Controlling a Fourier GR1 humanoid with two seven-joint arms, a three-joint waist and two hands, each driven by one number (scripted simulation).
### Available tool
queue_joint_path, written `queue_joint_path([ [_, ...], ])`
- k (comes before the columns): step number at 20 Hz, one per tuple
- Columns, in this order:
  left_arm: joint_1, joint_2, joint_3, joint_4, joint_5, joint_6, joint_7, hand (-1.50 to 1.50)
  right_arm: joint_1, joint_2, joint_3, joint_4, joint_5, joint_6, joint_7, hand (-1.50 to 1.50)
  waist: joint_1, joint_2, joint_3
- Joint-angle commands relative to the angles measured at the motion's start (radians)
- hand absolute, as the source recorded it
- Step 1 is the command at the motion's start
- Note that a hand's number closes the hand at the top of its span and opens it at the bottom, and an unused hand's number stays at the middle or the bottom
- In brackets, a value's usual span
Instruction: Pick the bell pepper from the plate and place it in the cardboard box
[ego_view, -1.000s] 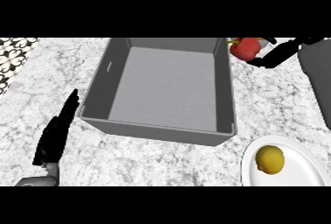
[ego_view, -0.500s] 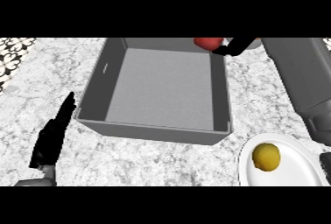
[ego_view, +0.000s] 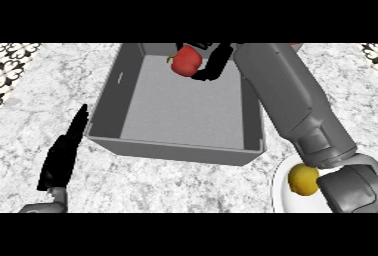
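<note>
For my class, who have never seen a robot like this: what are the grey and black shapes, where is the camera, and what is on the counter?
The camera sits in the robot's head, looking steeply down at a marble counter. The grey tubes are its forearms; the black parts are its hands. The right hand reaches over a grey box and holds a red bell pepper above the box's far end. The left hand rests open at the lower left, touching nothing. At the lower right, a white plate carries a yellow, lemon-like fruit, partly hidden by the right arm.
</note>
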Motion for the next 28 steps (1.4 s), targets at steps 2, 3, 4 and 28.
queue_joint_path([
  [2, -0.003, -0.006, 0.010, 0.017, 0.001, 0.002, -0.019, 0.00, -0.022, 0.088, 0.027, 0.100, 0.057, -0.092, 0.018, 1.50, 0.007, 0.004, 0.000],
  [3, 0.011, 0.005, -0.001, -0.057, 0.003, -0.015, 0.028, 0.00, -0.012, 0.070, 0.032, 0.125, 0.070, -0.095, -0.005, 1.50, 0.011, 0.004, 0.001],
  [4, 0.017, 0.010, 0.002, -0.059, -0.005, -0.010, 0.031, 0.00, -0.034, 0.115, 0.048, 0.111, 0.074, -0.091, 0.070, 1.50, 0.007, 0.001, 0.000],
  [28, -0.044, -0.007, 0.007, 0.009, -0.012, -0.015, 0.007, 0.00, -0.060, 0.064, -0.215, 0.296, -0.498, -0.119, 0.132, -1.50, 0.024, 0.014, 0.001],
])
